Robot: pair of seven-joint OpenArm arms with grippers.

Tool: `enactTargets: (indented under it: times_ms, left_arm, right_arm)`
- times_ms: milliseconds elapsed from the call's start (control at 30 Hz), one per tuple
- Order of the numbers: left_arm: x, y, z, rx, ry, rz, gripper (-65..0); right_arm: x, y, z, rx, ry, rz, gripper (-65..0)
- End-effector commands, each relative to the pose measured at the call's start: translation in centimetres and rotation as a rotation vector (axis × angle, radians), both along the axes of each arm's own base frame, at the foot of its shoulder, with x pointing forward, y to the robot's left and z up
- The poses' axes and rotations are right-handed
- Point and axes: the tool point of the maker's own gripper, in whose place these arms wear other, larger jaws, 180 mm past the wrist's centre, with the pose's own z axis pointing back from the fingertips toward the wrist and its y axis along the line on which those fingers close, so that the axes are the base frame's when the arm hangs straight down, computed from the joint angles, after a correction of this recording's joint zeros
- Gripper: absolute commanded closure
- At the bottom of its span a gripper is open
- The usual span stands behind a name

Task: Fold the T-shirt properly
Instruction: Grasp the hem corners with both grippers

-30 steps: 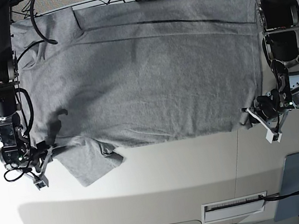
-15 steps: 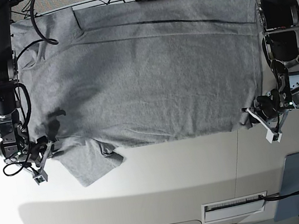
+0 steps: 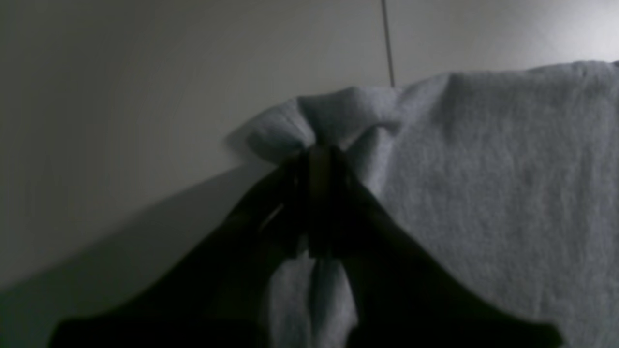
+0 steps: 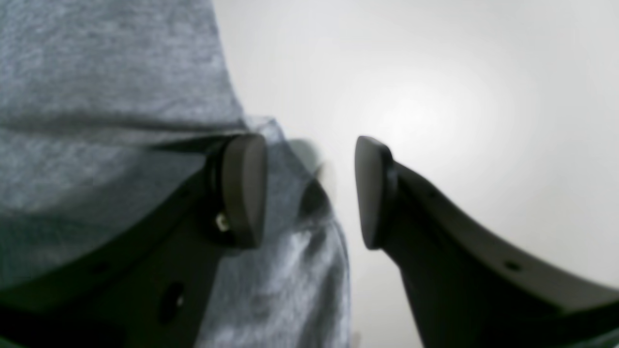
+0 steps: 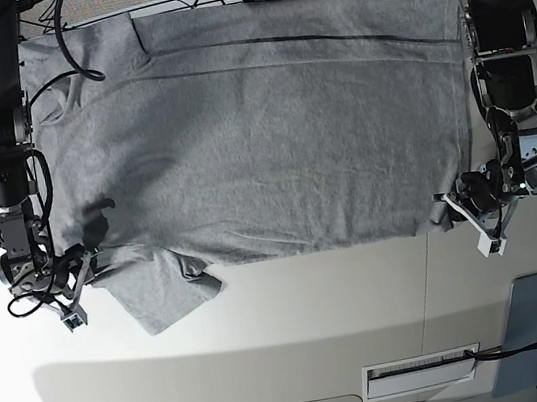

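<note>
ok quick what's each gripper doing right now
Left gripper: shut on a corner of the T-shirt.
Right gripper: open, holding nothing, at the shirt's edge.

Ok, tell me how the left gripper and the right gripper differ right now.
The left gripper is shut, pinching a bunched corner of the T-shirt; the right gripper stands open, holding nothing. The left sits at the shirt's hem corner, the right by the sleeve end, with cloth lying behind one finger. Both sit low at the shirt's near edge.
</note>
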Motion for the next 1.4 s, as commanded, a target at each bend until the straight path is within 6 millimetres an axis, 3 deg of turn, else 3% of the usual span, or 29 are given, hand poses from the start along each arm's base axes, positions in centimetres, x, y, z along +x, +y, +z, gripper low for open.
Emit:
enactTargets:
  times_ms: [0, 400, 633, 867, 1033, 1167, 1267, 1367]
  left_arm:
    - [0.9, 0.6, 1.3, 0.012, -0.024, 0.002, 0.0]
    - [0.9, 0.6, 1.3, 0.013, -0.024, 0.002, 0.0]
    - [0.9, 0.6, 1.3, 0.013, -0.024, 0.002, 0.0]
    - [1.1, 0.6, 1.4, 0.01, -0.037, 0.004, 0.0]
    - [1.2, 0.6, 1.5, 0.009, -0.046, 0.005, 0.0]
    - [1.2, 0.6, 1.5, 0.009, -0.045, 0.005, 0.0]
    - [1.2, 0.6, 1.5, 0.009, -0.045, 0.005, 0.0]
    - [1.2, 0.6, 1.5, 0.009, -0.045, 0.005, 0.0]
  right_arm:
    - [1.4, -0.6, 2.0, -0.001, -0.047, -0.012, -29.2]
    - [-2.8, 0.0, -2.4, 0.069, 0.075, -0.065, -28.4]
    - [-3.6, -0.1, -2.8, 0.07, 0.121, -0.085, -13.3]
    - [-2.8, -1.8, -2.2, -0.004, 0.057, -0.14, 0.0]
    - [-2.3, -2.8, -1.6, -0.057, 0.022, -0.152, 0.0]
    - [-1.2, -2.8, 0.1, -0.068, -0.026, -0.134, -0.4]
    - [-0.2, -3.0, 2.1, -0.089, -0.076, -0.117, -9.5]
    - [0.2, -3.8, 3.5, -0.11, -0.106, -0.114, -23.0]
